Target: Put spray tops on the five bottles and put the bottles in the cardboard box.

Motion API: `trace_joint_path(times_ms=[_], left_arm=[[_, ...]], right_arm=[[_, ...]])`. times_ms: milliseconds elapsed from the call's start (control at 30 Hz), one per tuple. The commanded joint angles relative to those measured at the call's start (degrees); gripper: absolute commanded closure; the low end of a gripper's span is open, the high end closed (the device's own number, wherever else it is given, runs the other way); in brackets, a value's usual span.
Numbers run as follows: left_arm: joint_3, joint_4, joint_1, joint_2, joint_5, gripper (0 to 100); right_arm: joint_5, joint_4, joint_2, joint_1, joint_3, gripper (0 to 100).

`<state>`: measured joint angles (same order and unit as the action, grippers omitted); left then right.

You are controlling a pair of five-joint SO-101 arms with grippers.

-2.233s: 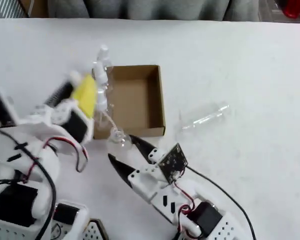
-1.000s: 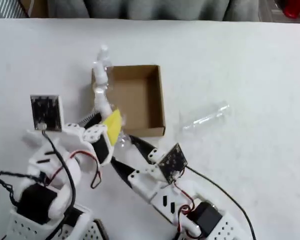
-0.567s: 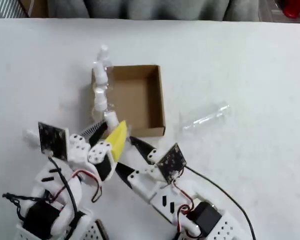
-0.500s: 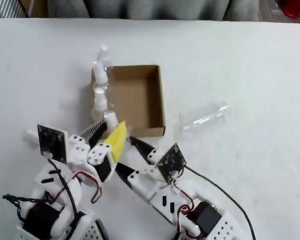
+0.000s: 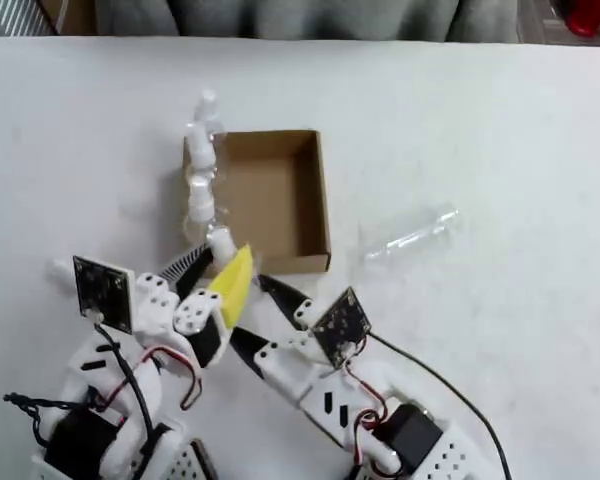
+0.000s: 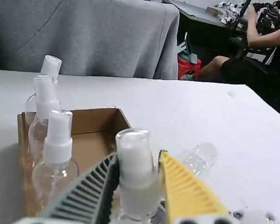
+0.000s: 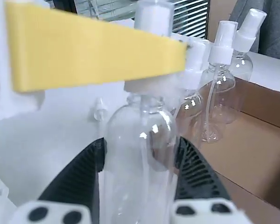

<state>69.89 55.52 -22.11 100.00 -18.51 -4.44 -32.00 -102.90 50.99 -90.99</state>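
Your left gripper (image 6: 135, 163) is clamped on one spray top (image 6: 133, 144), which sits straight above the neck of the upright bottle (image 7: 136, 140). Your right gripper (image 7: 139, 156) is closed round that bottle's body, directly beneath the left fingers, so top and bottle share one vertical axis. Three capped bottles (image 6: 56, 161) stand in the cardboard box (image 5: 323, 195), just beyond both fingertips. One bare bottle (image 5: 410, 232) lies on its side, well apart and nearer the right fingers.
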Motion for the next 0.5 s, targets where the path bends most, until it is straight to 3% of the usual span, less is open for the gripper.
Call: trace_joint_path(times_ms=[0,167,467], left_arm=[[-0.2,1.0,-1.2,0.5,0.7,77],[-0.2,0.9,-1.1,0.5,0.4,61],[-1.6,1.1,3.4,0.6,1.6,59]], right_arm=[[0.4,1.5,-0.5,-0.6,1.1,98.2],[0.4,1.5,-0.5,-0.6,1.1,98.2],[0.4,1.5,-0.5,-0.7,1.0,98.2]])
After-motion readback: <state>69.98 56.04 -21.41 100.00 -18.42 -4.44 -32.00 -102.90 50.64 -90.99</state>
